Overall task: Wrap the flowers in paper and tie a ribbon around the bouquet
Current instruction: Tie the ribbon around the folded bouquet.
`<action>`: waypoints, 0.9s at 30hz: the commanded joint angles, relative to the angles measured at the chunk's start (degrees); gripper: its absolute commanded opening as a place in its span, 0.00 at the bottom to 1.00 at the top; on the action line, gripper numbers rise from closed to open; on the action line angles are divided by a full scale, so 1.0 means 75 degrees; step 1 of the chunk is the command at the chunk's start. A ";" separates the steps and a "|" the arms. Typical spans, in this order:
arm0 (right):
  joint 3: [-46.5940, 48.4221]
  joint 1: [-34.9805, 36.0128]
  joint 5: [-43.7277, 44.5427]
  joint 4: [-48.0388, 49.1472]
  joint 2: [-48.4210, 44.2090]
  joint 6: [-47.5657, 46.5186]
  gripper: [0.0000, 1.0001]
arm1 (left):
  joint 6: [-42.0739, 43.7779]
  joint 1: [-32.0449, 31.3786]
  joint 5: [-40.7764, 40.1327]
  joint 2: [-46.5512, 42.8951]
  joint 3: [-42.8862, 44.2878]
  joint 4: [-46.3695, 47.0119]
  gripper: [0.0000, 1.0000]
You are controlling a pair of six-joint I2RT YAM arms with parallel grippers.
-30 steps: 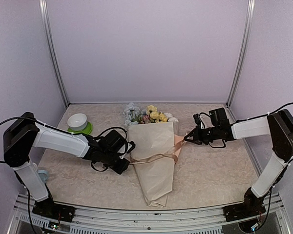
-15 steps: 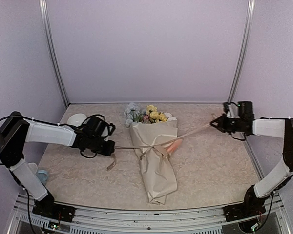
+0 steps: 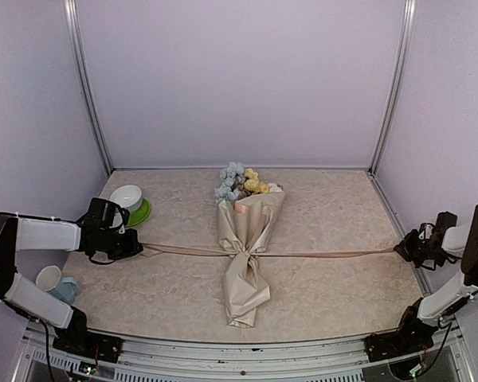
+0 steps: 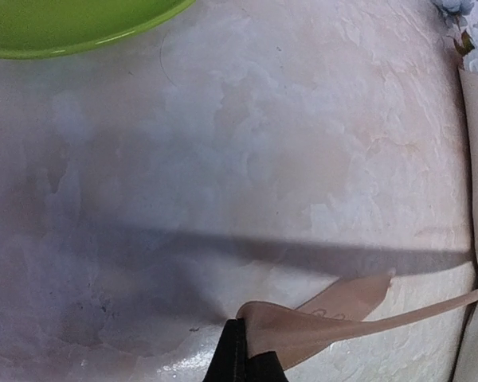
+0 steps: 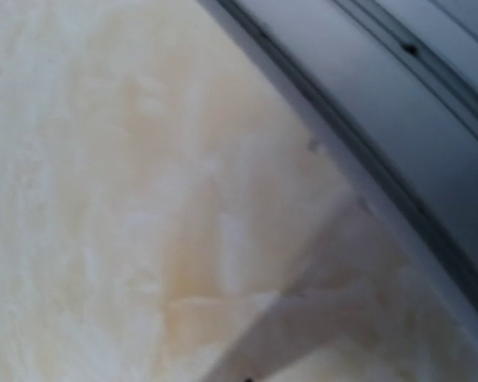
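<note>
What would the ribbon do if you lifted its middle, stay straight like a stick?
Probably not. The ribbon looks straight only because the left gripper and right gripper hold its ends pulled apart; lifted alone, it would likely droop. It seems thin and light, since it folds over by the left gripper's fingers.

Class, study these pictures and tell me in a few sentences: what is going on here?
Two robot arms are tying a bouquet. The flowers lie in the middle of the table, already wrapped in the paper. The ribbon circles the paper's middle, cinching it, and stretches taut to both sides. The left gripper is shut on one end, the right gripper on the other, near opposite table edges. No bow shows yet.
</note>
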 commanded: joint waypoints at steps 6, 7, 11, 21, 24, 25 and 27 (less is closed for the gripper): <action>0.0156 -0.0432 0.0896 0.0735 0.0068 -0.0300 0.00 | -0.0099 0.0066 -0.0815 -0.0200 0.0013 -0.0151 0.00; 0.0157 -0.0429 0.0876 0.0714 0.0029 -0.0327 0.00 | -0.0089 -0.0050 -0.0862 -0.0208 0.0047 -0.0154 0.00; 0.0224 -0.0267 0.0711 0.0567 -0.0189 -0.0389 0.00 | 0.0024 -0.0741 -0.0956 -0.0242 0.0310 -0.0208 0.00; 0.1579 0.2513 0.0626 -0.0661 -0.1025 -0.0724 0.00 | 0.0572 -0.3134 -0.1909 -0.0115 0.2140 -0.0965 0.00; 0.2185 0.3630 0.0591 -0.0978 -0.1309 -0.0684 0.00 | 0.0773 -0.3810 -0.2267 -0.0010 0.2839 -0.1325 0.00; 0.2429 0.3996 0.0583 -0.1083 -0.1401 -0.0690 0.00 | 0.0888 -0.4030 -0.2378 0.0006 0.3068 -0.1464 0.00; 0.2911 0.4737 0.0546 -0.1271 -0.1586 -0.0802 0.00 | 0.1057 -0.4467 -0.2595 -0.0007 0.3518 -0.1678 0.00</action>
